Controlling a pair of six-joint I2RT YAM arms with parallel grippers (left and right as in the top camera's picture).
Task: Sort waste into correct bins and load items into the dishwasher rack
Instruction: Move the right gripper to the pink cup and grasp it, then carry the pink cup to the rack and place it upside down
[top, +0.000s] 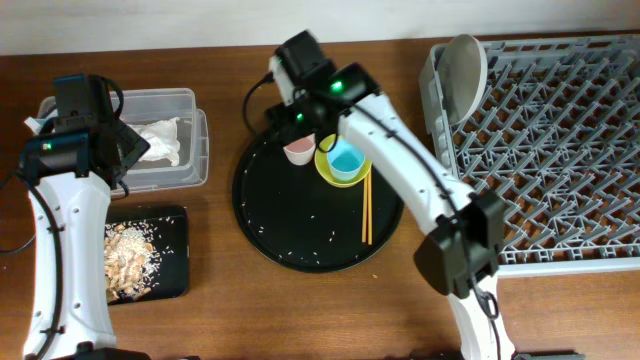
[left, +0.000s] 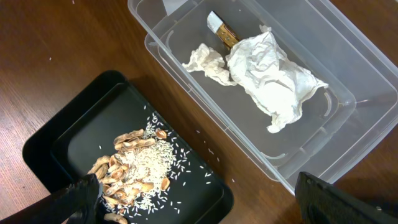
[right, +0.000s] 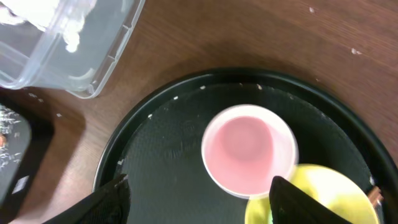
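Note:
The pink cup (top: 298, 151) stands upright on the round black tray (top: 270, 225), touching the yellow bowl (top: 327, 172) that holds the light-blue cup (top: 346, 159). Chopsticks (top: 365, 207) lie on the tray's right side. The plate (top: 462, 72) stands on edge in the grey rack (top: 560, 150). Napkins (left: 267, 78) with a brownish wrapper (left: 222, 30) lie in the clear tub (left: 348, 81). Food scraps (left: 134, 171) sit in the black rectangular tray (left: 74, 134). My right gripper (right: 199, 205) is open above the pink cup (right: 249, 149). My left gripper (left: 205, 202) is open and empty over the tray and tub.
Loose rice grains are scattered on the round tray and on the wood beside the tub. The rack fills the right side of the table. The tub (top: 190, 140) and rectangular tray (top: 170, 250) sit at the left.

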